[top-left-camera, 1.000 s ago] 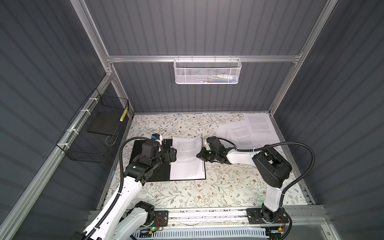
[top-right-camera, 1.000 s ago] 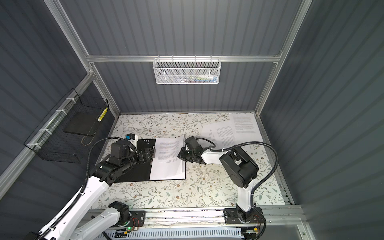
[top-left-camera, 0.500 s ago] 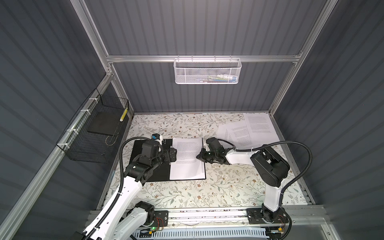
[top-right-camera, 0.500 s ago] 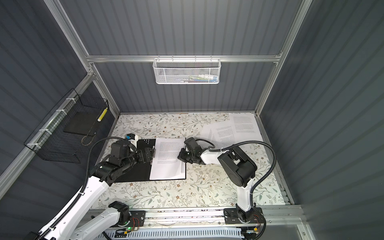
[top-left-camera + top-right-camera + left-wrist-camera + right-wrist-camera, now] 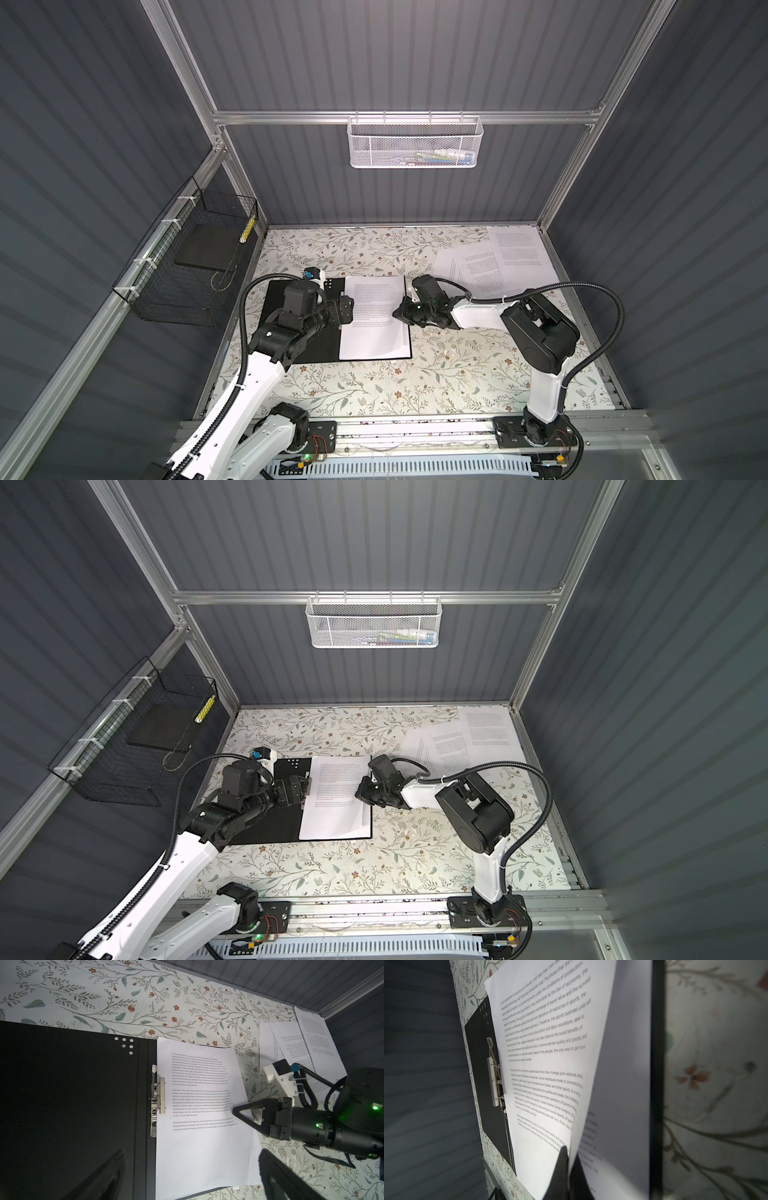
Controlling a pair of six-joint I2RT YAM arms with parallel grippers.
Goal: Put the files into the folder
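Right gripper (image 5: 568, 1154) pinches the edge of the top sheet (image 5: 199, 1088) over the open folder (image 5: 72, 1095); left gripper (image 5: 347, 309) hovers spread near its clip (image 5: 159, 1095); more files (image 5: 515, 249) lie behind

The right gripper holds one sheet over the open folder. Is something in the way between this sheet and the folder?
Nothing foreign shows. Under the held sheet in the shut right gripper lies only another sheet already in the folder. The metal clip sits beside the sheet's edge; the open left gripper hangs above there.
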